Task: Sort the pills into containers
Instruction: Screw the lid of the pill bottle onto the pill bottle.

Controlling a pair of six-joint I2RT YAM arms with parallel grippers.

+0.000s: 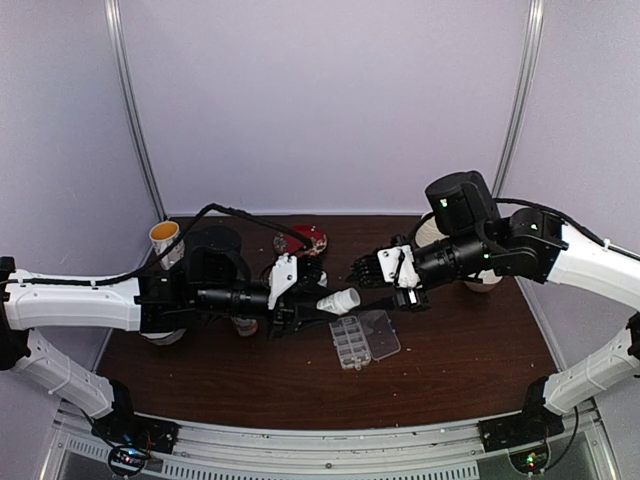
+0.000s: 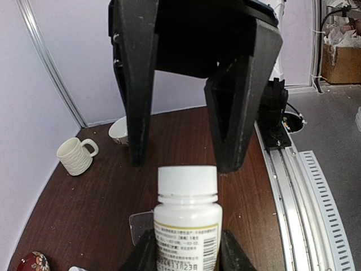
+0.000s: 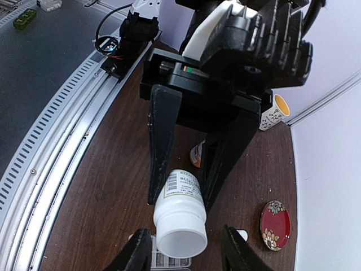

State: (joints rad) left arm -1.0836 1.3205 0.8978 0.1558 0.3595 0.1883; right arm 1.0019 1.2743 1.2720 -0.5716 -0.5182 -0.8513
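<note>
Left wrist view: my left fingers (image 2: 144,255) are closed on a white plastic bottle (image 2: 187,226) with a printed label, one finger pressed to each side of its body at the bottom edge. The bottle's wider white top points away from me, and I cannot tell whether it is capped. The right fingers (image 2: 135,84) reach in from above, spread wide, with their tips on either side of that top. They hold nothing. Behind them, on the dark brown wooden worktop (image 2: 73,220), stand a cream ribbed mug (image 2: 76,155) and a white bowl (image 2: 118,132), the bowl half hidden by a finger.

Right wrist view: the bottle's top faces me, sitting between my wide-open right fingers and clear of both. The left fingers clamp it further back, at the label. A small orange bottle (image 3: 196,153) shows between them. A red patterned plate (image 3: 274,224) lies to the right, and a cup with a yellow inside (image 3: 274,112) stands near the wall. A few cells of the flat clear plastic organizer box (image 3: 162,261) show at the lower edge, under the bottle.

Top external view: the bottle is held level above the worktop, its top towards the right arm. The organizer box rests on the worktop just nearer the arm bases than the bottle's top, with its hinged clear lid (image 1: 383,333) open beside it. I cannot make out the pills in any view.
</note>
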